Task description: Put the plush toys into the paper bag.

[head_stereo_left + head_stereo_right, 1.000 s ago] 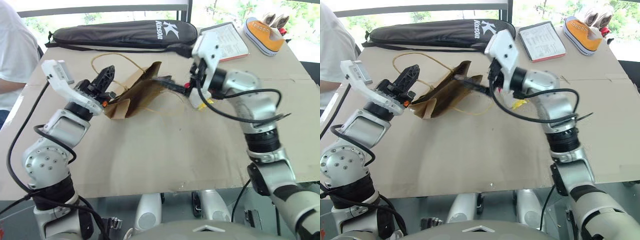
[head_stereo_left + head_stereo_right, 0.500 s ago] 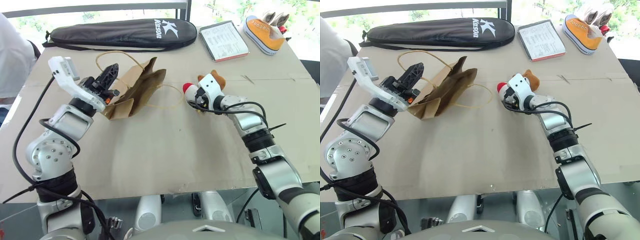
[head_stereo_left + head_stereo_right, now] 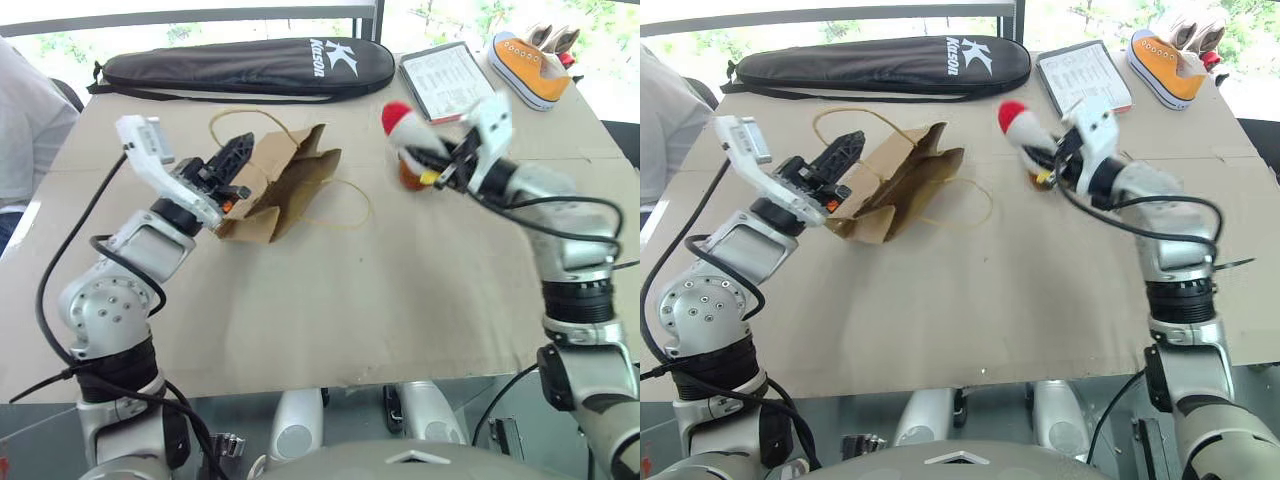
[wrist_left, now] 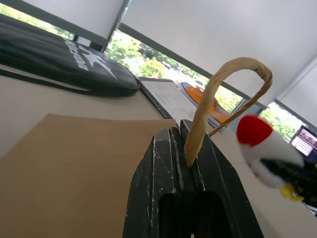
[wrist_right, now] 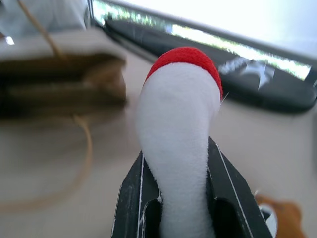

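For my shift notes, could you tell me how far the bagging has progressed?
Done: left pincer grips a handle of the brown paper bag. In hand: right pincer holds the white red-tipped plush toy. Left: bag it, then the brown-orange bear on the table.

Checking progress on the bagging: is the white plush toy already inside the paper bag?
No, the white plush toy is pinched in the right hand, apart from the paper bag on the table.

Bright window backlight; right arm motion-blurred.
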